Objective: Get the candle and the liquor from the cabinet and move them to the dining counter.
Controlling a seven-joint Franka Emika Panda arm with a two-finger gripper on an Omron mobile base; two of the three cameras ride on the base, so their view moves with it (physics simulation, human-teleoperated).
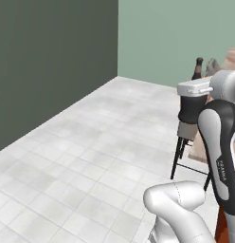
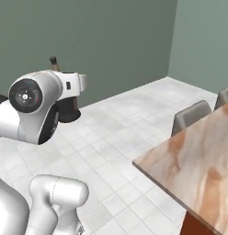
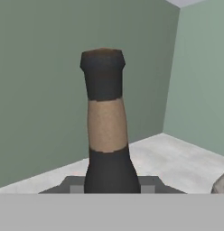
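The liquor (image 3: 107, 122) is a black bottle with a thin neck, a tan band and a dark cap. It stands upright in my gripper (image 3: 111, 185), which is shut on its lower neck. From the left base view the liquor (image 1: 189, 111) hangs in the air beside the arm, its cap above the white hand. In the right base view the liquor (image 2: 67, 110) is raised at the left, well short of the dining counter (image 2: 194, 160), whose veined marble-look top fills the lower right. The candle and the cabinet are out of view.
Grey chairs (image 2: 191, 117) stand along the counter's far edge. A black-legged stool (image 1: 178, 156) sits on the floor below the bottle. Pale tiled floor (image 1: 91, 156) stretches to dark green walls at left and back.
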